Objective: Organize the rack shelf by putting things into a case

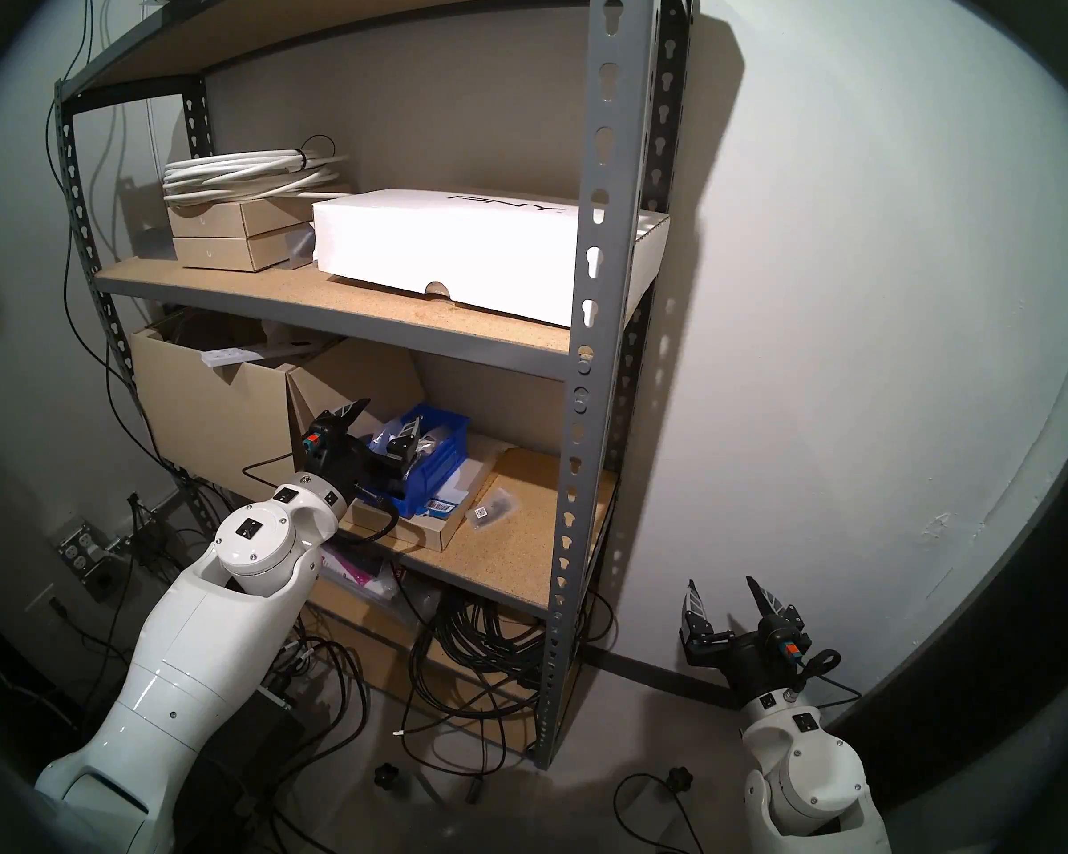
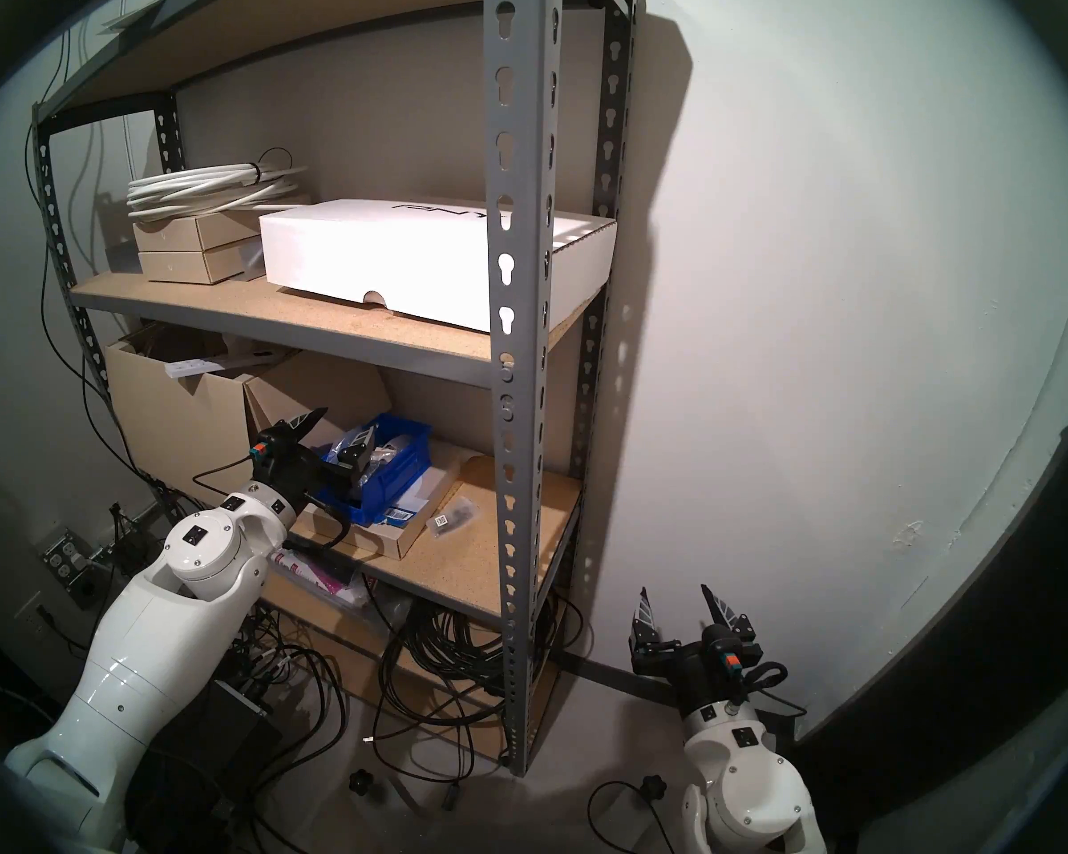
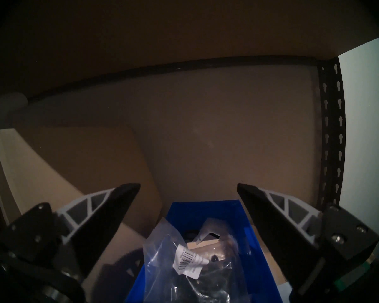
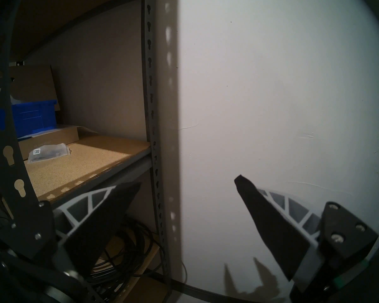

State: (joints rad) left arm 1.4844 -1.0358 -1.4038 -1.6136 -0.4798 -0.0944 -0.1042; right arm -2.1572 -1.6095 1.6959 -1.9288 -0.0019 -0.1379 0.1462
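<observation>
1. Rack shelf (image 1: pixel 602 230) first: tall grey metal, keyhole slots down its uprights, tan particleboard boards. A flat white box (image 1: pixel 451 249) lies on the upper board, beside 2 stacked tan boxes (image 1: pixel 229 236) with a coil of white cable (image 1: pixel 242 172) on top.

2. Left gripper (image 1: pixel 376 422) of mine reaches in over the lower board and sits above the near end of the blue bin (image 1: pixel 442 464). Its 2 fingers (image 3: pixel 109 210) stand spread wide, gripping nothing and touching nothing I can see.

3. My right gripper (image 1: pixel 722 594) hangs outside the rack, low by the white wall, its fingers likewise parted and empty.

4. That bin is small, bright blue plastic, rectangular, resting on a shallow cardboard tray (image 1: pixel 420 526) on the lower board, with a large open cardboard box (image 1: pixel 211 397) to its left.

5. Inside the bin lies a crinkly clear bag (image 3: pixel 184 258) of black pieces with a white barcode label, directly below my open left fingers.

6. Smallest: 1 more clear bag (image 1: pixel 493 509) with a white code label lies flat on the bare board, just right of the tray, outside the bin.
</observation>
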